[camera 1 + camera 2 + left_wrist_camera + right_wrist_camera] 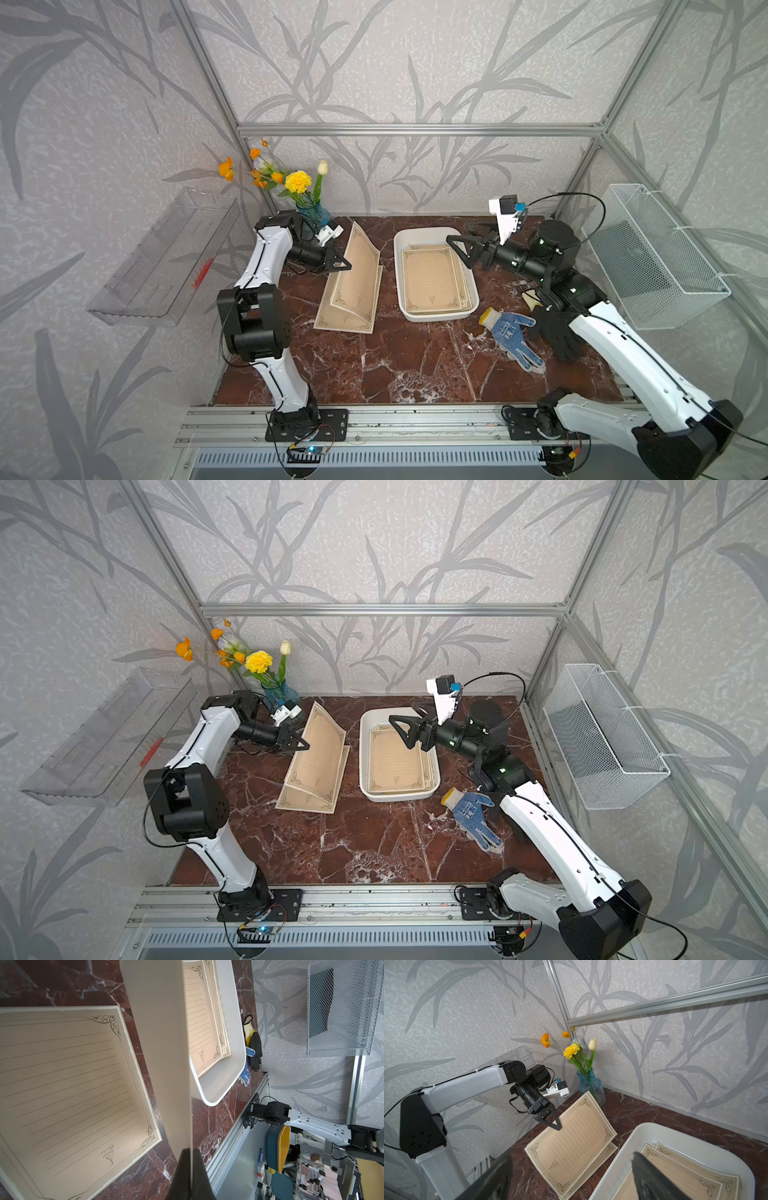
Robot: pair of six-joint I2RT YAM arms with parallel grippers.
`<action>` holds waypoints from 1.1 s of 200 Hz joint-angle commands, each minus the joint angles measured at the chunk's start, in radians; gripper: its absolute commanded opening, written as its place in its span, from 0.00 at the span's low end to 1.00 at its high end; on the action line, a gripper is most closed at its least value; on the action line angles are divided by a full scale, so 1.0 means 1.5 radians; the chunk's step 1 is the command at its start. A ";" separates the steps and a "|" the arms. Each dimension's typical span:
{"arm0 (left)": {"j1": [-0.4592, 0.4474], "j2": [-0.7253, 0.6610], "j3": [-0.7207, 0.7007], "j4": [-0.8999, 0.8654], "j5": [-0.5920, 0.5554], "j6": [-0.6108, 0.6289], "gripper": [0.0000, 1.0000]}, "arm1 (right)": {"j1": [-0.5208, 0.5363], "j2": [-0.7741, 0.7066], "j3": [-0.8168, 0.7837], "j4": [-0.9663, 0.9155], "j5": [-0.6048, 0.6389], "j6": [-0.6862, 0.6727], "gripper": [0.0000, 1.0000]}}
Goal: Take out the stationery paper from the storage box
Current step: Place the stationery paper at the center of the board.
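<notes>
L arm [266, 257] & R arm [648, 365]: white shells, blk joints/cables (white cam mounts [505, 220]).

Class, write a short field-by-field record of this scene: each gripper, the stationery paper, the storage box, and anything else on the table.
left gripper: shut on one edge of the held sheet
held sheet: tilted up, lower end on a flat sheet beside the storage box
storage box: several sheets inside
right gripper: open, empty, above the storage box
also on table: blue dotted glove, black glove, vase of flowers
</notes>
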 commanded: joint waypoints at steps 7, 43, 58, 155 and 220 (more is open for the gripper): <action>0.003 0.046 0.018 -0.039 -0.032 0.009 0.00 | 0.003 -0.002 0.014 -0.008 0.009 -0.008 0.89; 0.017 0.082 0.027 -0.027 -0.088 -0.025 0.00 | 0.004 -0.003 0.012 -0.017 0.016 -0.010 0.89; 0.023 0.091 0.026 -0.021 -0.090 -0.036 0.01 | 0.003 -0.003 0.010 -0.017 0.020 -0.011 0.89; 0.037 0.121 -0.016 0.039 -0.141 -0.077 0.03 | 0.003 -0.002 0.009 -0.027 0.029 -0.015 0.89; 0.041 0.148 -0.034 0.075 -0.233 -0.112 0.06 | 0.003 -0.012 0.011 -0.039 0.042 -0.014 0.88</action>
